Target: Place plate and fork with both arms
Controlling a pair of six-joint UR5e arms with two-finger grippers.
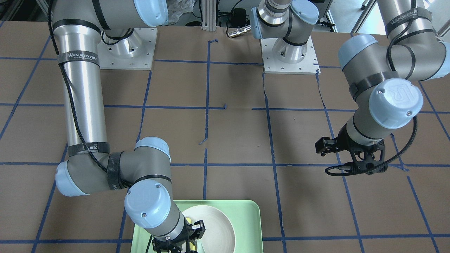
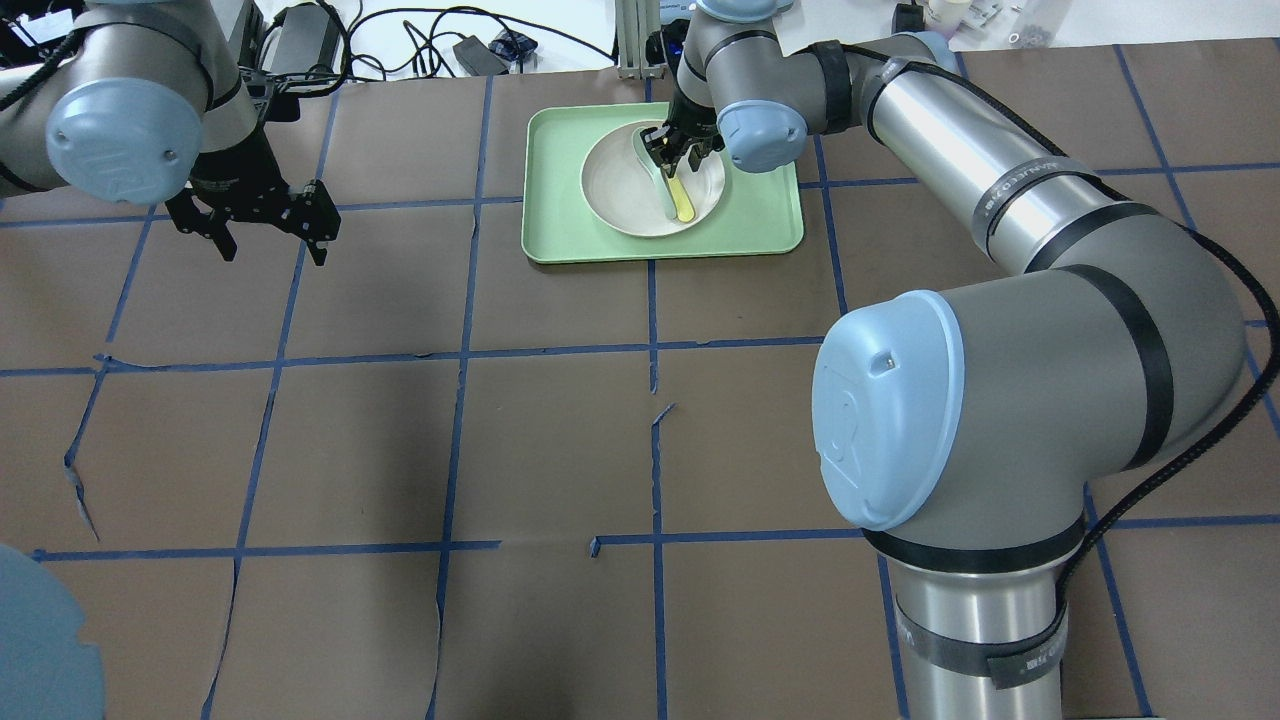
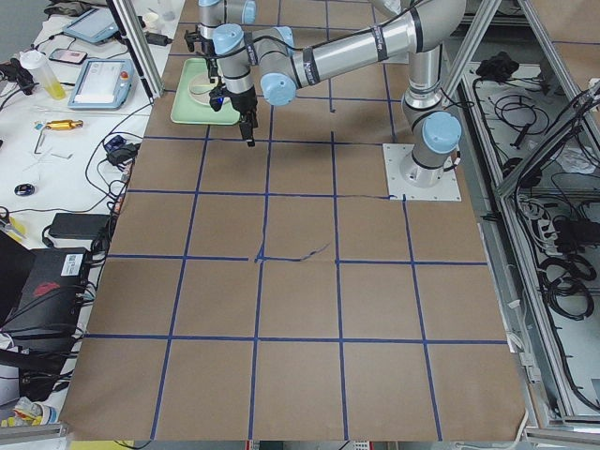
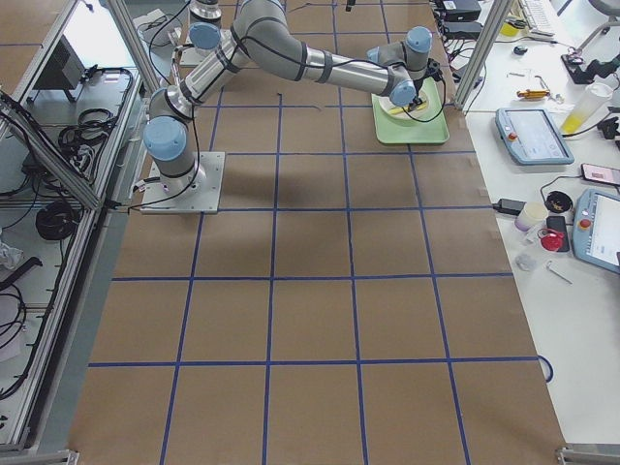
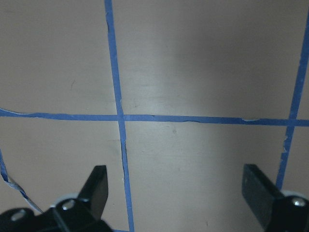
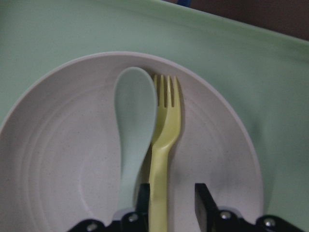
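The white plate (image 2: 620, 190) sits in the mint-green tray (image 2: 560, 230) at the far side of the table. The yellow fork (image 6: 164, 130) lies in the plate, tines away from me, pressed against the pale grey-green spoon (image 6: 133, 121). My right gripper (image 6: 171, 198) is low over the plate with its fingers on either side of the fork's handle; the left finger is beside the handle and a gap shows at the right one, so it is open. In the overhead view it (image 2: 680, 150) covers the fork's far end. My left gripper (image 2: 270, 235) is open and empty above bare table.
The table is brown board with a blue tape grid (image 2: 655, 345). The tray (image 1: 249, 218) lies at the operators' edge. The right arm's long forearm (image 2: 960, 150) stretches across to it. Cables and tools lie beyond the table's far edge (image 2: 420, 40).
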